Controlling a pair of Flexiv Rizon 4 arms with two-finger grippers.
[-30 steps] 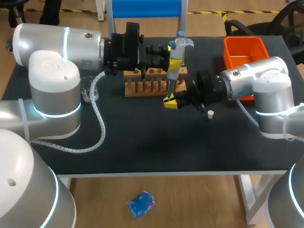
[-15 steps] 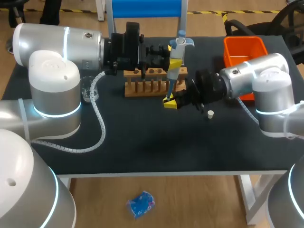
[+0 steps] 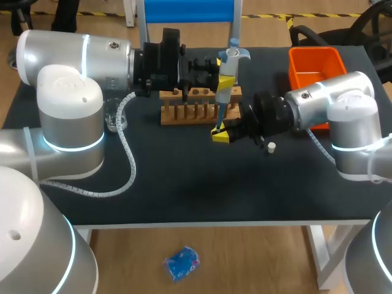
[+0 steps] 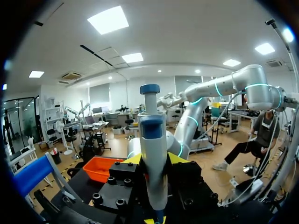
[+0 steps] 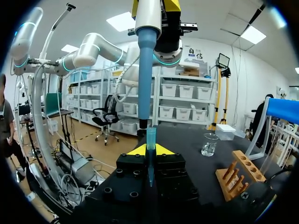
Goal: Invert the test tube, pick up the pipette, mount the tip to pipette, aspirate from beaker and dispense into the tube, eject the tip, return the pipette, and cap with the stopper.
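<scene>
Left claw (image 3: 224, 81) clamped on pipette (image 3: 231, 58) body; we see pipette upright by right end of wooden rack (image 3: 190, 104), plunger up. Right claw (image 3: 220, 133) closed on tip (image 5: 150, 149), held upright between its yellow fingers, directly under pipette shaft. Shaft end meets top of tip; we cannot tell if seated. Beaker (image 3: 115, 116) stands on surface (image 3: 202, 184) near left arm, apart from rack. White stopper (image 3: 271, 146) lies on surface beside right arm. Orange bin (image 3: 315, 67) at far right.
</scene>
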